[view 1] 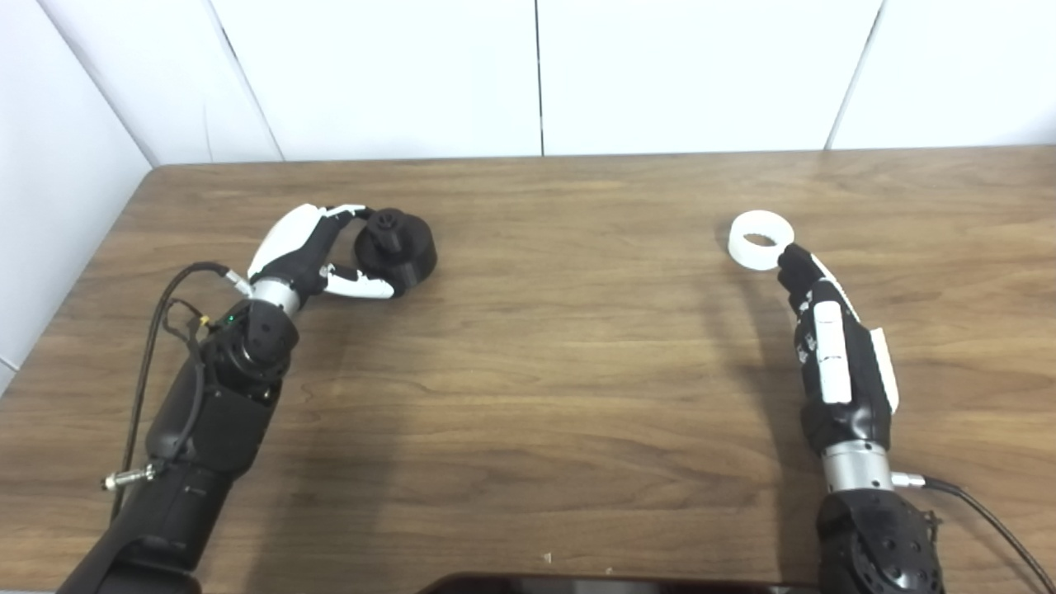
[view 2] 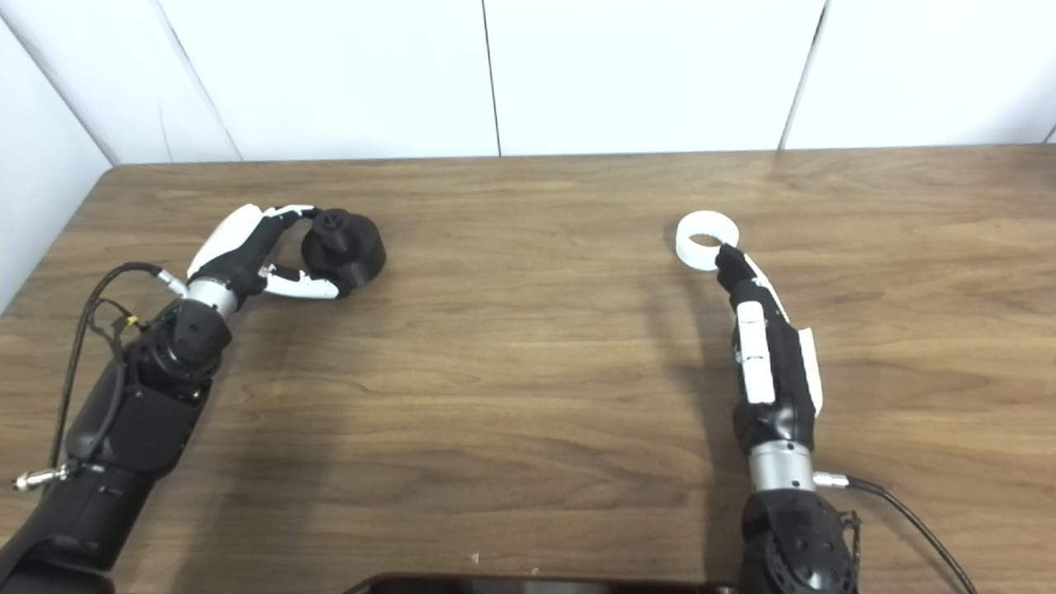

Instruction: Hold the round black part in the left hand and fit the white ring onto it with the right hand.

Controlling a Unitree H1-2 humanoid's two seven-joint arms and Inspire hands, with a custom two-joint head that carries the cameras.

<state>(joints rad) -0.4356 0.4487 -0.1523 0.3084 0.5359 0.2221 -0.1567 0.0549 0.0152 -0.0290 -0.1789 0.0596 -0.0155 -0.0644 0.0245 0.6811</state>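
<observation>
Reaching well above the table (view 1: 528,346), the right hand (view 1: 829,346) has its fingertips short of the white ring (view 1: 761,239), which lies flat on the far right, not gripped; whether the fingers are spread or closed is hard to tell edge-on. The left hand (view 1: 318,252) cups the round black part (view 1: 396,250) at the far left, fingers open at its left side, though it seems to rest on the wood. A nudge could skate the ring away, and a loose cupping hold could let the part tip.

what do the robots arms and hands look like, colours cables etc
Both arms are matte black, each with a silver metal wrist collar. The left hand and right hand are black with glossy white shell panels. Black cables run from each wrist collar, and a small green light glows near the left wrist.
</observation>
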